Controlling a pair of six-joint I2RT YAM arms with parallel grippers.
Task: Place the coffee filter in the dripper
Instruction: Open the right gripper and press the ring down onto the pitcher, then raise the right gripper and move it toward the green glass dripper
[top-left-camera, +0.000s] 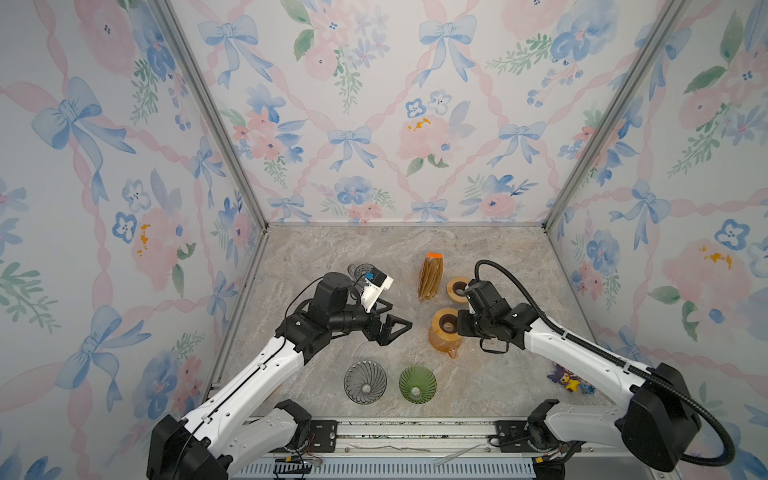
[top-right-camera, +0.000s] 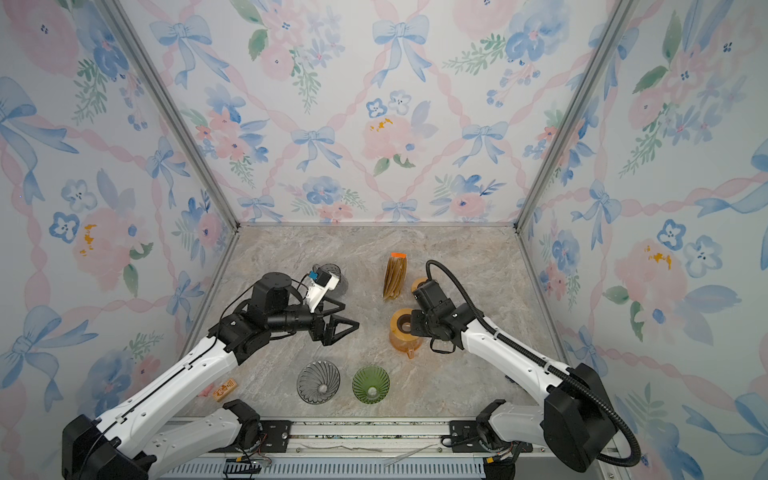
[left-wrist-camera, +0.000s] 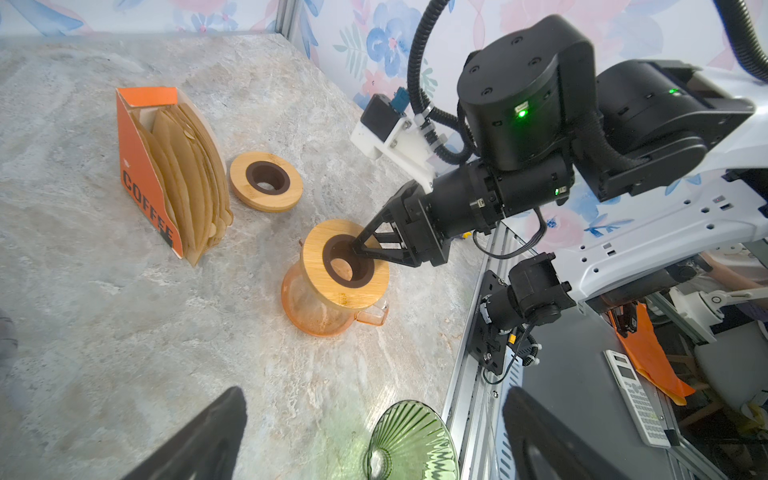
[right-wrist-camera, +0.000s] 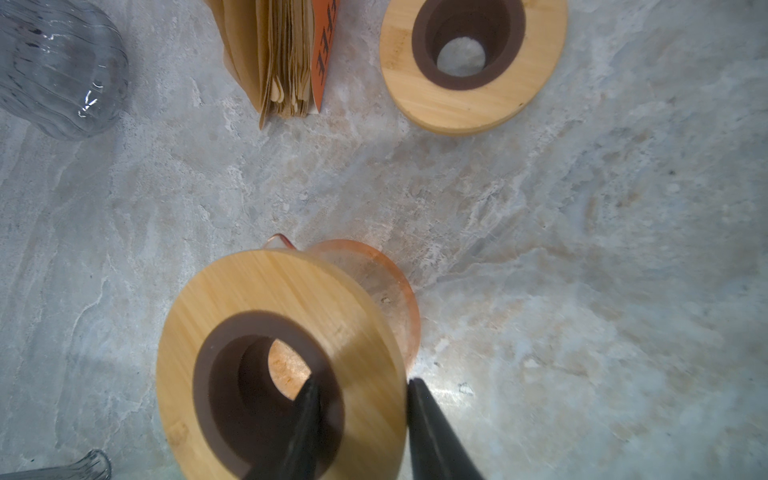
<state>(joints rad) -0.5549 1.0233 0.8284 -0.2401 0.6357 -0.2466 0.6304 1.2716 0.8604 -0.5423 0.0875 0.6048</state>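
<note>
Brown paper coffee filters (left-wrist-camera: 195, 178) stand upright in an orange box (top-left-camera: 430, 278) at the back middle of the table. Two drippers sit near the front edge, a grey glass one (top-left-camera: 365, 381) and a green glass one (top-left-camera: 417, 383), both with nothing in them. My right gripper (right-wrist-camera: 361, 386) is shut on a wooden ring (right-wrist-camera: 249, 299) that rests on an orange glass carafe (left-wrist-camera: 316, 307). One finger is inside the ring's hole and the other is outside its rim. My left gripper (left-wrist-camera: 374, 392) hangs open above the bare table, left of the carafe and behind the drippers.
A second wooden ring (top-left-camera: 457, 286) lies flat beside the filter box. A clear glass carafe (right-wrist-camera: 58, 70) stands at the back left, behind my left wrist. A small toy (top-left-camera: 569, 380) lies at the right edge and an orange packet (top-right-camera: 224, 390) at the front left.
</note>
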